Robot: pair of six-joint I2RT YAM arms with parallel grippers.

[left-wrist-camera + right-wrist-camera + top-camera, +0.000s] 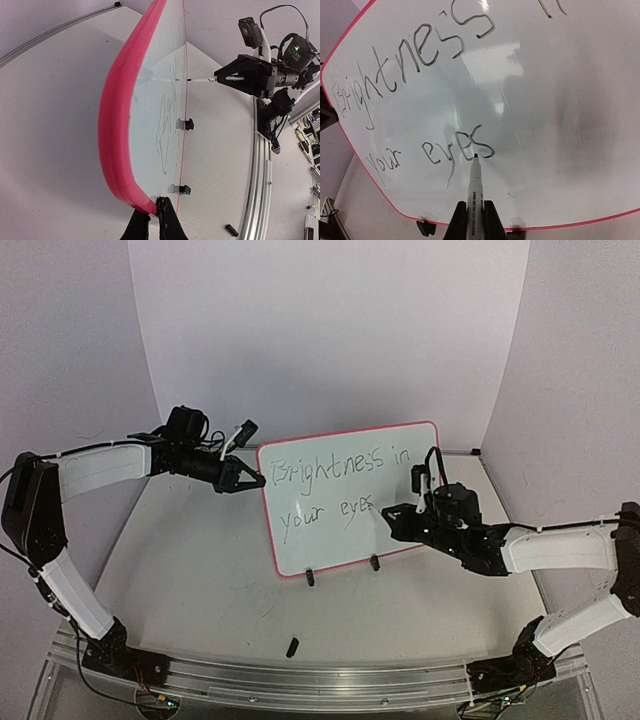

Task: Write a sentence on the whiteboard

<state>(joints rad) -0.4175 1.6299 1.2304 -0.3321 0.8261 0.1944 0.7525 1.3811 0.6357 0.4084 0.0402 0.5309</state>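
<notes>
**Marker tip at the last word of the sentence (pixel 425 55) on the whiteboard (pixel 560 125)**

*Right wrist view.* The right end effector (pixel 474 222) is clamped on a marker (pixel 474 185), whose tip is set against the tail of "eyes". No full stop is seen after it. A smear could be caused by any sideways drag across the neighbouring strokes on the glossy face.

*Left wrist view.* The left end effector (pixel 155 222) is closed on the red-pink frame at the board's edge. Should this hold slip, the upright board could be tipped back on its clip feet (pixel 185 123) by pen pressure.

*Top external view.* The board is stood mid-worktop (pixel 200 580), between the arms, on a pale, faintly scuffed surface. A small black cap-like piece (pixel 293 646) is seen near the front rail (pixel 300 680). The cell is enclosed by plain lilac-white walls (pixel 330 330).
</notes>
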